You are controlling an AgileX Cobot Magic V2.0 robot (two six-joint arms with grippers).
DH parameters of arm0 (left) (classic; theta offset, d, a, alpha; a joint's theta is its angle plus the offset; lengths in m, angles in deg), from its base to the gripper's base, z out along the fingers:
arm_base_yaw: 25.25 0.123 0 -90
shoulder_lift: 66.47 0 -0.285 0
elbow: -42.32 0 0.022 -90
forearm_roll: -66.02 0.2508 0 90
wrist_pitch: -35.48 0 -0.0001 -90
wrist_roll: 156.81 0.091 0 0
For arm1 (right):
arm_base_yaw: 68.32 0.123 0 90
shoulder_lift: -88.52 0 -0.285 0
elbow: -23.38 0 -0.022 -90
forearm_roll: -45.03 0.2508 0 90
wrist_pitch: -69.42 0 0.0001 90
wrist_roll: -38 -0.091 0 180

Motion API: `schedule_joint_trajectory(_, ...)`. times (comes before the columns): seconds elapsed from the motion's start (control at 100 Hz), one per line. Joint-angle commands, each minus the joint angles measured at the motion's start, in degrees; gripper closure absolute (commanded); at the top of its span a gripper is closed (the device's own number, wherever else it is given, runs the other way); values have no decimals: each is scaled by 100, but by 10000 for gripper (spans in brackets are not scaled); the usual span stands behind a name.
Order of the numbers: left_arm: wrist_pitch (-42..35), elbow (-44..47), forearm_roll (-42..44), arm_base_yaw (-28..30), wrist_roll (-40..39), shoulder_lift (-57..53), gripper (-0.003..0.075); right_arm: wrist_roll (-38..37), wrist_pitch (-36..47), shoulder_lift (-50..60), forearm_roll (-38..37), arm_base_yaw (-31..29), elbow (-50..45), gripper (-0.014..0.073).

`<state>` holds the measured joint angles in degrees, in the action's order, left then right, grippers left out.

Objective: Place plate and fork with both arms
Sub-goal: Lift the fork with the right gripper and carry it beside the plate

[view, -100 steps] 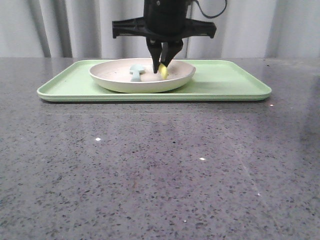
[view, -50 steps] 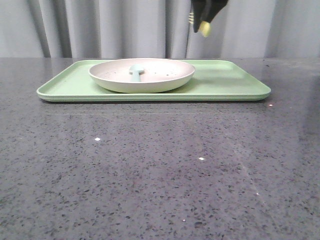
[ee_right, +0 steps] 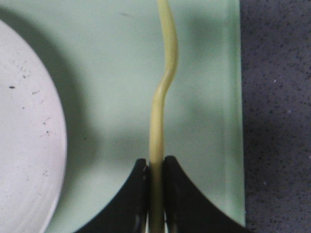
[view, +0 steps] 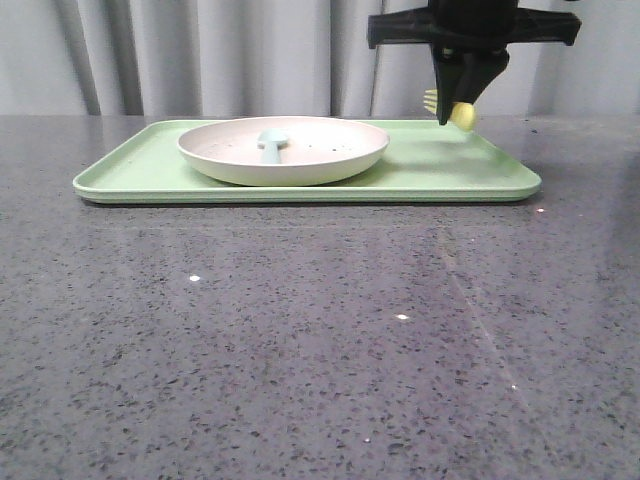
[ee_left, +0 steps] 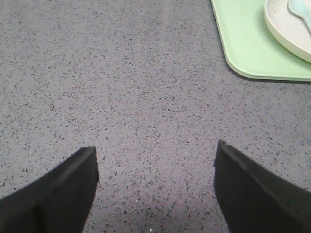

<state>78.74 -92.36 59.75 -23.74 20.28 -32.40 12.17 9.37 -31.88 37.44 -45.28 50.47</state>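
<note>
Plate [view: 284, 150]: shallow, round, off-white, faint dark specks inside; sits flat on the left half of the light-green tray [view: 480, 170], a pale blue spoon [view: 271, 143] lying in it.

Fork [view: 449, 109]: small, yellow, plastic; pinched edge-on between the right gripper [view: 461, 105] fingertips, held above the tray's right half, clear of the plate, tines toward the plate side.

My right hand [view: 455, 112] hangs raised, pointing down, its two dark fingers [ee_right: 138, 194] pinched together on the fork [ee_right: 163, 107]. My left hand [ee_left: 155, 189] hovers low over the bench, fingers spread wide apart, holding nothing.
</note>
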Motion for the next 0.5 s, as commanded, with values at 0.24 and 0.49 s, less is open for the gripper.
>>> schedule_joint_trajectory(0.24, -358, -157, -32, 21, -42, 27, 228, 243, 657, 384, 413, -29, -366, 657)
schedule_joint_trajectory(0.49, -358, -157, -32, 21, -42, 27, 228, 352, 629, 384, 413, -29, -412, 657)
